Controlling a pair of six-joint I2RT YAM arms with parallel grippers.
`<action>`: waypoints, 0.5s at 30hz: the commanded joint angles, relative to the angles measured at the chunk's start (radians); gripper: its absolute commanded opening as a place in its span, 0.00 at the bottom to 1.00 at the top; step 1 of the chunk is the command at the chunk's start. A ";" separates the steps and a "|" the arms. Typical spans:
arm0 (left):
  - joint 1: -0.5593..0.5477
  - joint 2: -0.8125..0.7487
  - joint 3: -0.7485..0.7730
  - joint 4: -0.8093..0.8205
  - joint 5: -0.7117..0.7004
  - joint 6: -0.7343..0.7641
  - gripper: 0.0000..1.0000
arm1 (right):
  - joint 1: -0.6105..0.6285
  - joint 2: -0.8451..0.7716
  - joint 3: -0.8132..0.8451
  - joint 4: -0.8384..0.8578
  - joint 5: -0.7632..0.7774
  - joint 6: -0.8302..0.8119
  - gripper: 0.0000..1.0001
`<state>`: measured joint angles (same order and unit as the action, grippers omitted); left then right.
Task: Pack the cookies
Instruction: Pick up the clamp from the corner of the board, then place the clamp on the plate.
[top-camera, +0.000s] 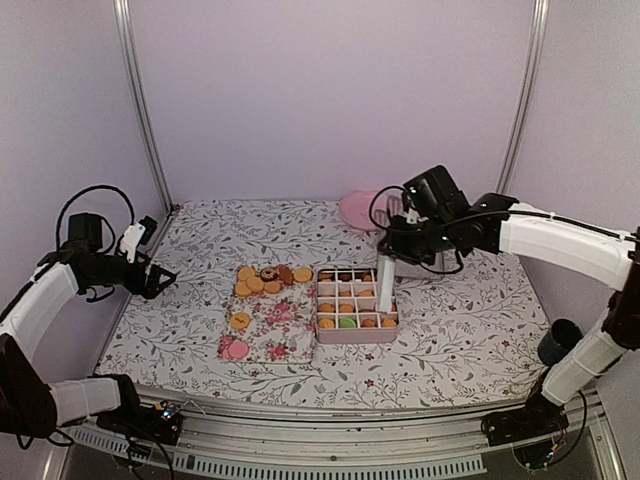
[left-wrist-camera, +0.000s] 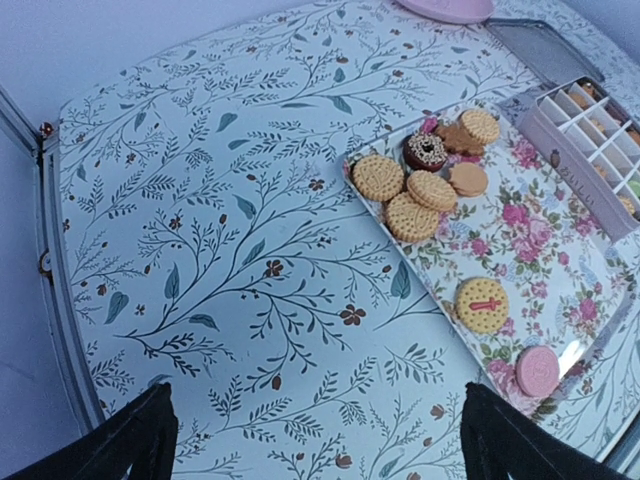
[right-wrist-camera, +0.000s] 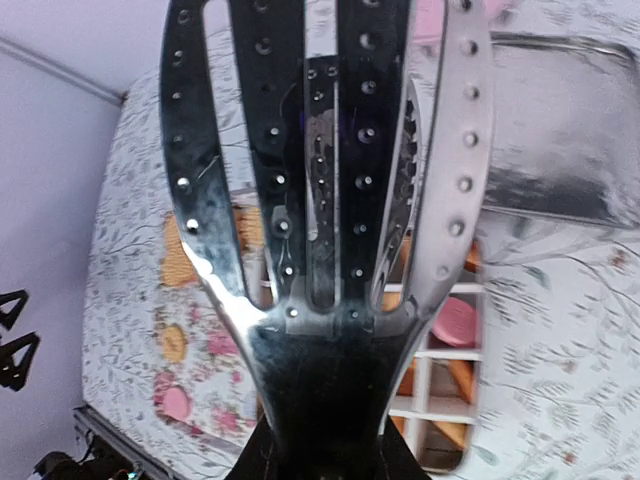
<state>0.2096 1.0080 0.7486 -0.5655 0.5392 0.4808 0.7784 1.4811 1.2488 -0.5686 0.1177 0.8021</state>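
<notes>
A table (top-camera: 450, 340) covered in a leaf-patterned cloth fills the top view. Near its centre lies a rose-print tray (top-camera: 280, 325), with a pink divided box (top-camera: 356, 337) touching it at 3 o'clock. A pink plate (top-camera: 358, 208) sits at 12 o'clock from the box, beside a flat grey metal tray (right-wrist-camera: 550, 130). The left gripper (top-camera: 158, 277) hovers at 9 o'clock, well apart from the rose-print tray, jaws spread wide. The right gripper (top-camera: 392, 248) pinches the handle of a slotted metal spatula (right-wrist-camera: 320, 200), whose handle end hangs over the box's 3 o'clock side. The cookies (top-camera: 268, 280) cluster at the rose-print tray's 12 o'clock end, a few lie towards 6 o'clock, and others fill box compartments.
</notes>
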 joint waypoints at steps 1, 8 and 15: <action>-0.001 -0.017 0.015 -0.037 -0.001 0.020 0.99 | 0.079 0.297 0.261 0.247 -0.272 -0.109 0.13; -0.002 -0.030 0.017 -0.045 -0.001 0.021 0.99 | 0.142 0.776 0.707 0.307 -0.512 -0.123 0.13; -0.003 -0.026 0.027 -0.047 0.009 0.020 0.99 | 0.142 0.955 0.735 0.417 -0.576 -0.058 0.21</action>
<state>0.2096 0.9890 0.7509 -0.6044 0.5346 0.4900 0.9306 2.3856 1.9503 -0.2310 -0.3885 0.7151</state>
